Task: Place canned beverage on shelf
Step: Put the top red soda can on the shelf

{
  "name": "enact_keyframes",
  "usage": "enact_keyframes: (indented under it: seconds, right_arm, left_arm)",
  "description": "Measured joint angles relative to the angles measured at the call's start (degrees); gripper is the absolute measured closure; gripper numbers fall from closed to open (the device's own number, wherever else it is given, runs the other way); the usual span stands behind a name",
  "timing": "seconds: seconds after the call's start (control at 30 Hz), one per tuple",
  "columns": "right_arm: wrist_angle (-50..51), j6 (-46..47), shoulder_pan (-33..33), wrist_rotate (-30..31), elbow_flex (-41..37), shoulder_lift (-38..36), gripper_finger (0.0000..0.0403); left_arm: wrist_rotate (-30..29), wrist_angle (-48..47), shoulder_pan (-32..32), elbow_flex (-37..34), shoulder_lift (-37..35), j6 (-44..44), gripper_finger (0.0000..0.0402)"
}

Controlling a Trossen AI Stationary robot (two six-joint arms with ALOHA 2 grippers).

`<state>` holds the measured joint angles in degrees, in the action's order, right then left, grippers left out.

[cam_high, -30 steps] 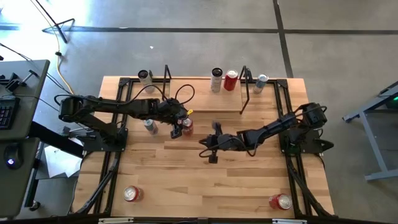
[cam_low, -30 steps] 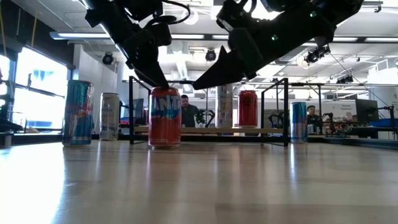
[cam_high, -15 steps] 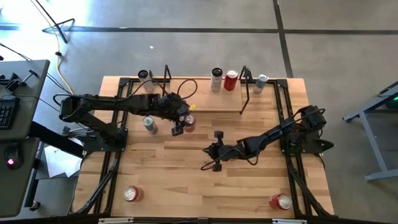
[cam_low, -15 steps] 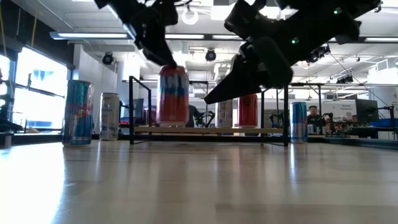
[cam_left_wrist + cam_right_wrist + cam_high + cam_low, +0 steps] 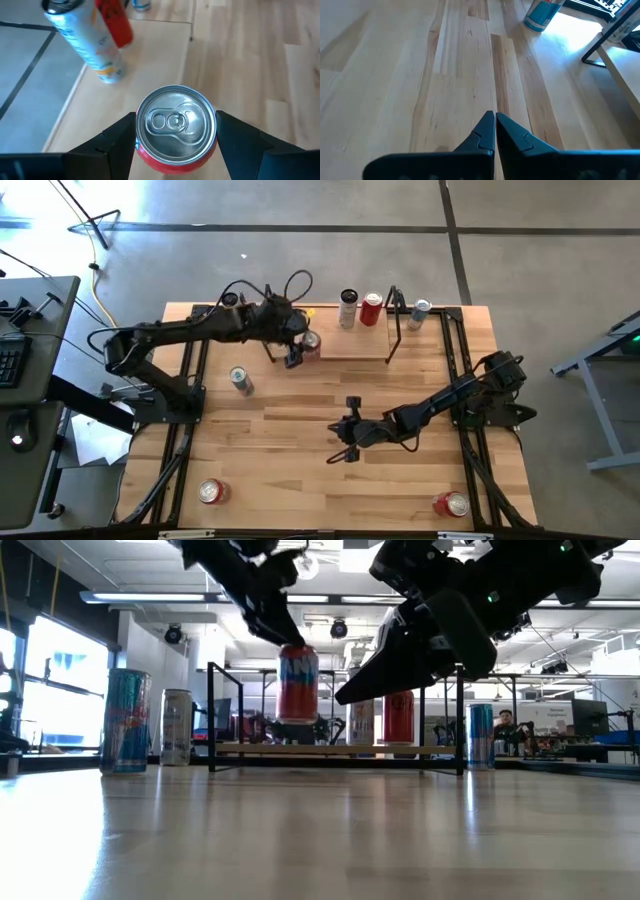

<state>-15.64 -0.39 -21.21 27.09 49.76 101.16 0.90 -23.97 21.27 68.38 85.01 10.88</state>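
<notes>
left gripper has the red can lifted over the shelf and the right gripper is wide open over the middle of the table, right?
Not quite. The right gripper is shut, fingertips pressed together, as the right wrist view shows. The rest holds: the left gripper has the red can lifted over the shelf, and the right gripper is over the middle of the table.

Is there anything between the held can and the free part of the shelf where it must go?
Nothing visible. The left gripper holds the orange can above the shelf; the white can and red can stand farther along.
</notes>
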Motion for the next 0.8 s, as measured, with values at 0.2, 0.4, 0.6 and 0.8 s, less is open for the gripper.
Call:
enact_keyframes:
  seconds: [0.2,0.4,0.6,0.8]
  right_arm:
    - [-0.01,-0.06,0.0,0.0,0.0,0.0,0.0403]
    - [-0.02,-0.06,0.0,-0.02,0.0,0.0,0.0403]
    - [-0.02,0.14,0.0,-0.02,0.0,-0.02,0.0403]
    - [-0.02,0.12,0.0,-0.02,0.0,-0.02,0.0403]
  left_arm:
    - [2.03,2.61,5.28,1.9,5.47,1.8,0.0175]
    - [5.63,3.18,8.39,5.5,10.41,1.81,0.0175]
    - [6.19,6.46,9.98,5.92,12.77,2.28,0.0192]
    - [7.8,7.22,10.78,5.89,12.85,1.8,0.0232]
